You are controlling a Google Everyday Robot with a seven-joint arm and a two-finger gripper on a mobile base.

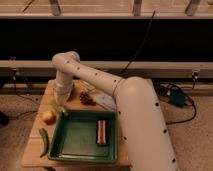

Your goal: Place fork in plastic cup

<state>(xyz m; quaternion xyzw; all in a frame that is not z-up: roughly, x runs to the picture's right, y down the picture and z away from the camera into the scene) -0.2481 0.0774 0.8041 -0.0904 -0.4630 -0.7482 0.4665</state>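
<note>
My gripper [60, 100] is at the table's left side, pointing down right over the pale yellow-green plastic cup [53, 104]. It is opening to let go of the slim silvery fork [63, 110], which hangs down and slants right at the cup's near right edge. I cannot tell whether the fork's tip is inside the cup or just beside it. The gripper covers most of the cup.
A round yellowish fruit [48, 117] lies just in front of the cup, and a green pepper [44, 141] nearer the front edge. A green tray [75, 135] holds a brown bar [101, 132]. A dark cluster [87, 98] and a pale cloth [104, 102] lie behind it. The arm hides the table's right side.
</note>
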